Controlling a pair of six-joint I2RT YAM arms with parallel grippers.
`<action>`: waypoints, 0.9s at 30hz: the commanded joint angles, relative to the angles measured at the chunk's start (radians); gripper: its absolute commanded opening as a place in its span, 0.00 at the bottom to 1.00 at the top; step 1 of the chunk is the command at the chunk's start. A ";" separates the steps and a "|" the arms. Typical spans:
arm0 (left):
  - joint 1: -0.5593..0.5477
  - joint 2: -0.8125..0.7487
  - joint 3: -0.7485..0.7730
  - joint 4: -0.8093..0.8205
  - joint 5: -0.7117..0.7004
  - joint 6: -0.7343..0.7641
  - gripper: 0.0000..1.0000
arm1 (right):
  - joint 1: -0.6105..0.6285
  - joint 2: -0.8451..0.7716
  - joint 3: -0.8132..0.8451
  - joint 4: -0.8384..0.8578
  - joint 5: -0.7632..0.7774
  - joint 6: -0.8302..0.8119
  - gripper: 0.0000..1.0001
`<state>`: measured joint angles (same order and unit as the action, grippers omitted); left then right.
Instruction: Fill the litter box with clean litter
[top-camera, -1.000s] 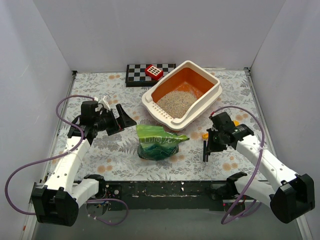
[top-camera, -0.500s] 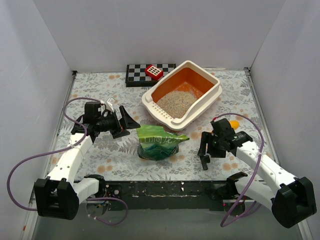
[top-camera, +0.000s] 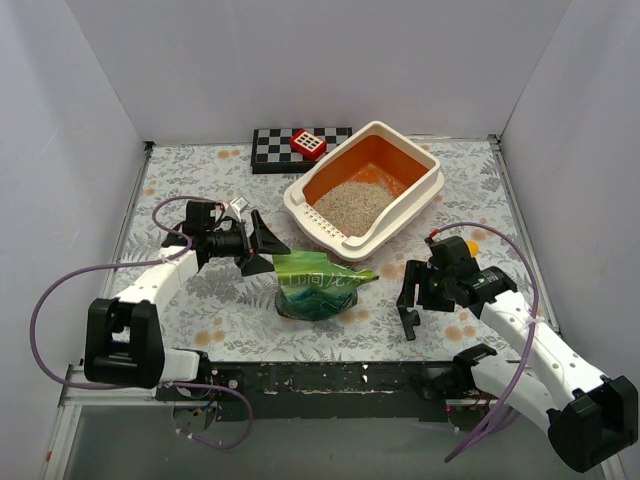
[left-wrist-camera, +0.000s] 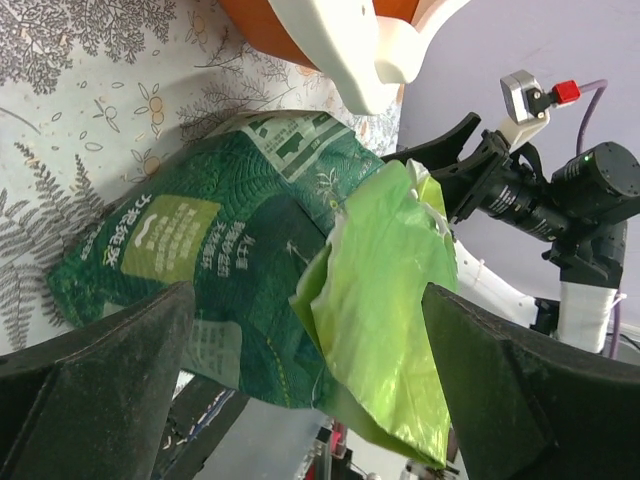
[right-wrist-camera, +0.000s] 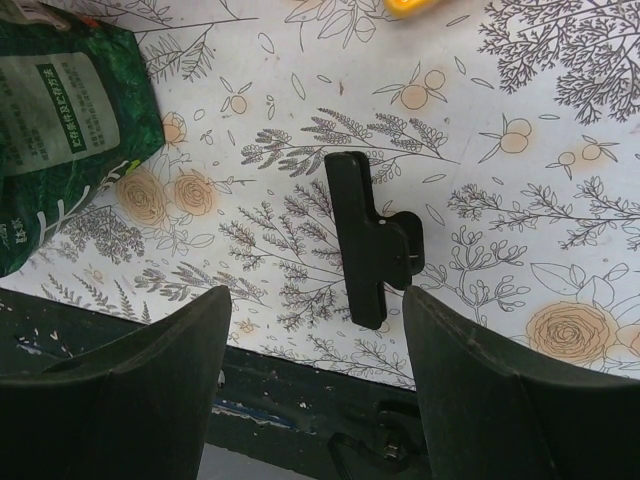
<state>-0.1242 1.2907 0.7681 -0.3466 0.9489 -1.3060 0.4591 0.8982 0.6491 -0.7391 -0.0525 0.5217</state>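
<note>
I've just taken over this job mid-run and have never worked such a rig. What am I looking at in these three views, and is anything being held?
Two robot arms are bolted at the near edge of the table, each ending in a two-finger gripper. The top view looks down from above and behind them. The other two views come from a camera on each wrist.

On the flowered table:
- the litter box, with some litter in it
- a green bag lying in front of the box
- a checkerboard at the back
- a black clip near the front edge

The left gripper is open and faces the bag. The right gripper is open above the clip. Nothing is held.
</note>
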 joint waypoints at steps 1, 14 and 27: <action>-0.018 0.088 0.085 0.035 0.090 0.034 0.98 | -0.004 -0.036 0.040 -0.020 0.005 -0.029 0.77; -0.064 0.292 0.299 -0.072 0.191 0.160 0.98 | -0.004 -0.073 0.012 -0.025 -0.017 -0.087 0.77; -0.094 0.279 0.301 -0.140 0.251 0.208 0.79 | -0.004 -0.068 -0.011 0.007 -0.076 -0.118 0.77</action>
<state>-0.2008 1.6009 1.0504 -0.4561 1.1446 -1.1297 0.4591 0.8379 0.6426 -0.7570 -0.0963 0.4282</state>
